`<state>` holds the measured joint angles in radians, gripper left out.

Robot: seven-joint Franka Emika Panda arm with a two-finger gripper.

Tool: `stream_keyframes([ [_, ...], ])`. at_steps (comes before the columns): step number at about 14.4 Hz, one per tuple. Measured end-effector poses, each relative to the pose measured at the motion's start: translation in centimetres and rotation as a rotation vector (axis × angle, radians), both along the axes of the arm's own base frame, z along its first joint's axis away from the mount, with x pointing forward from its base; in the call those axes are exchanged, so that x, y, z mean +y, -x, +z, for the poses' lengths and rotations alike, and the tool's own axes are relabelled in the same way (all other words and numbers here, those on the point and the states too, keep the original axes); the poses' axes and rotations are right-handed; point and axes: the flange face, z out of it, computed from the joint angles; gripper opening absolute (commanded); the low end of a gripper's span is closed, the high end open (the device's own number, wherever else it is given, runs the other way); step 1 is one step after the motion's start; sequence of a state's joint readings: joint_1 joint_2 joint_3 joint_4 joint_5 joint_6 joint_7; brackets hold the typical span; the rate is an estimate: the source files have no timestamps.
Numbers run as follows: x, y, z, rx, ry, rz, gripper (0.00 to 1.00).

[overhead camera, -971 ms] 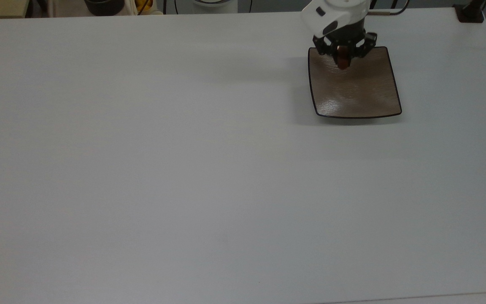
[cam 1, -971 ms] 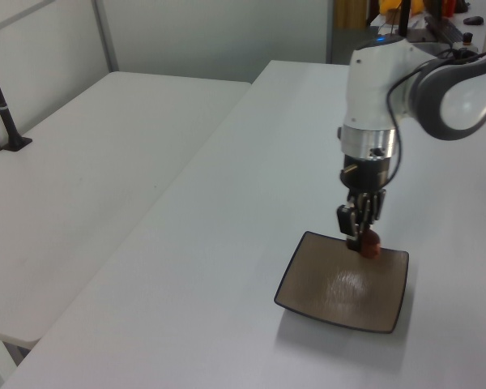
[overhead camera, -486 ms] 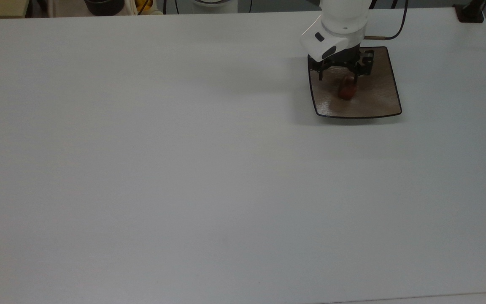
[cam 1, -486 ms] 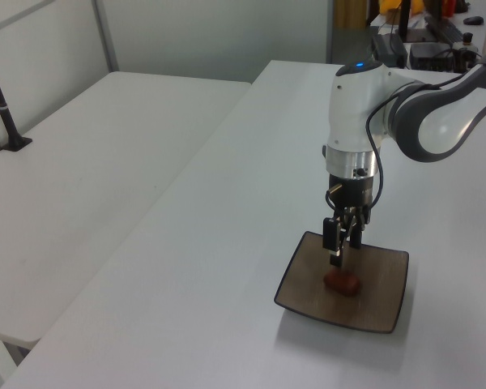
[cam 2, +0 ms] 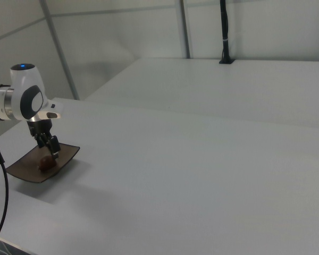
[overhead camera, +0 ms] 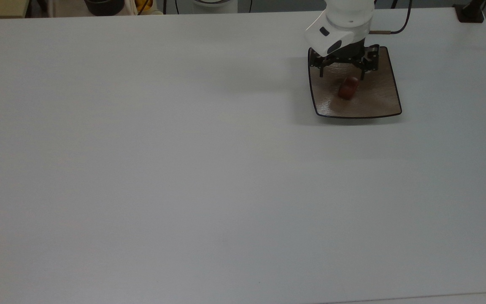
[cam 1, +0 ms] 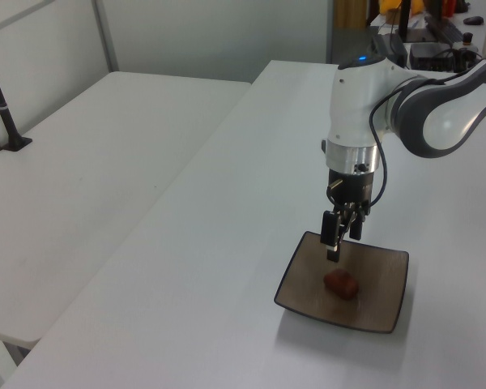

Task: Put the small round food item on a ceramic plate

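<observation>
The small round food item [overhead camera: 347,88], a glossy reddish-brown lump, lies on the square brown ceramic plate [overhead camera: 376,99] near its middle. The plate stands at the far right of the white table in the top view. My gripper [overhead camera: 342,74] hangs open just above the plate's far half, its fingers apart and holding nothing. In the left view the food item [cam 1: 341,283] rests on the plate [cam 1: 383,289] and the gripper [cam 1: 340,242] is a short way above it, not touching. In the right view the lump [cam 2: 45,163], the plate [cam 2: 22,171] and the gripper [cam 2: 50,148] are at the far left.
The wide white table [overhead camera: 184,169] stretches away to the top view's left of the plate. A black post base [overhead camera: 471,12] stands at its back right corner, and a dark bowl [overhead camera: 103,5] beyond the back edge. A second white table [cam 1: 89,178] adjoins in the left view.
The gripper carried the food item over the plate and let it go; the lump now lies on the plate. Since then the open gripper has stayed at about the same height.
</observation>
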<state>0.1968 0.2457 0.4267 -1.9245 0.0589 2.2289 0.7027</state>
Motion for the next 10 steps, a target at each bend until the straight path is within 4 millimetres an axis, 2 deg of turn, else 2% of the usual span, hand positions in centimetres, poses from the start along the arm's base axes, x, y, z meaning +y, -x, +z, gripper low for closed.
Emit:
stream_keyframes([
  [3,-0.9,0.8,1.5,-0.004,0.104,0.117,1.0],
  [4,-1.9,0.9,2.4,-0.002,0.142,0.137,1.0],
  [6,-5.7,-0.3,3.9,-0.013,0.22,0.193,1.0],
  [7,-8.5,-1.3,4.4,-0.006,0.244,0.237,1.0],
  [10,-14.8,-3.7,6.3,0.022,0.267,0.257,1.0],
])
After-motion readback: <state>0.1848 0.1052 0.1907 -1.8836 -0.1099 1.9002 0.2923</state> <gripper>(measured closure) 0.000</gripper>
